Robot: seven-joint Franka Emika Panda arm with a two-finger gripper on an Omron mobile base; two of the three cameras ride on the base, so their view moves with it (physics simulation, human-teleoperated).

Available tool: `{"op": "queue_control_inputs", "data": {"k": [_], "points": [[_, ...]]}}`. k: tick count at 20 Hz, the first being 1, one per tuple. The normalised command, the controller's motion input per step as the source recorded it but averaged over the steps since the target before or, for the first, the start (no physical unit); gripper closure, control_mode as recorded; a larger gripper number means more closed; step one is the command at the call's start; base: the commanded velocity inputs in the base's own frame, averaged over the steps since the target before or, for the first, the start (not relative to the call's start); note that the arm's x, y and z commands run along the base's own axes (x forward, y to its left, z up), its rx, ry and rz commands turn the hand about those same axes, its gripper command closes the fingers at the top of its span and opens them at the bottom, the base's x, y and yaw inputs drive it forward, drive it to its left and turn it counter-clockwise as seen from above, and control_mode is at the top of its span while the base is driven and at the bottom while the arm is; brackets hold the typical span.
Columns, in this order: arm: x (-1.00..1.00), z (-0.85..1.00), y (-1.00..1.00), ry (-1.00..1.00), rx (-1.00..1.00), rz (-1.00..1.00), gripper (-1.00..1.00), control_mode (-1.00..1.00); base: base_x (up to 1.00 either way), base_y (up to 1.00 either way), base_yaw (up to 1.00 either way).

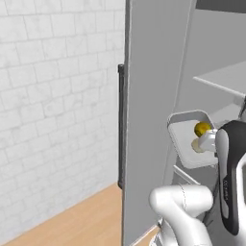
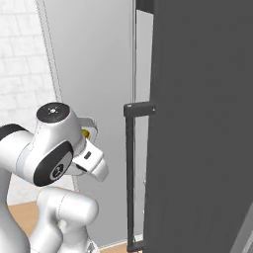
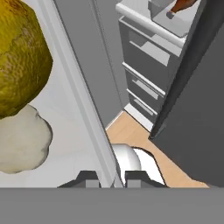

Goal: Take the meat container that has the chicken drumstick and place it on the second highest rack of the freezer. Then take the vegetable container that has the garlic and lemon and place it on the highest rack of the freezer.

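My gripper is shut on the side wall of the vegetable container, whose thin pale rim runs between the two finger tips. Inside that container lie the yellow lemon and the off-white garlic. The left base view has the same container held in the air in front of the open freezer, with lemon and garlic in it. A pale-grey rack sits above and to its right. Deeper in the freezer, the meat container with the chicken drumstick rests on the second highest rack.
The freezer door stands open with its dark bar handle toward the tiled wall. Drawers stack below the racks. A dark panel with a bar handle stands close on the right. Wooden floor lies below.
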Motion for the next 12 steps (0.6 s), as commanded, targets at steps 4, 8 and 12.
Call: {"op": "queue_control_inputs", "data": {"k": [4, 8, 12], "points": [[0.0, 0.0, 0.0, 0.0, 0.0, 0.0, 1.0, 1.0, 0.44, -0.13, 0.03], [0.0, 0.0, 0.0, 0.0, 0.0, 0.0, 1.0, 1.0, 0.08, 0.12, -0.06], [0.0, 0.0, 0.0, 0.0, 0.0, 0.0, 1.0, 1.0, 0.13, 0.24, -0.33]]}}
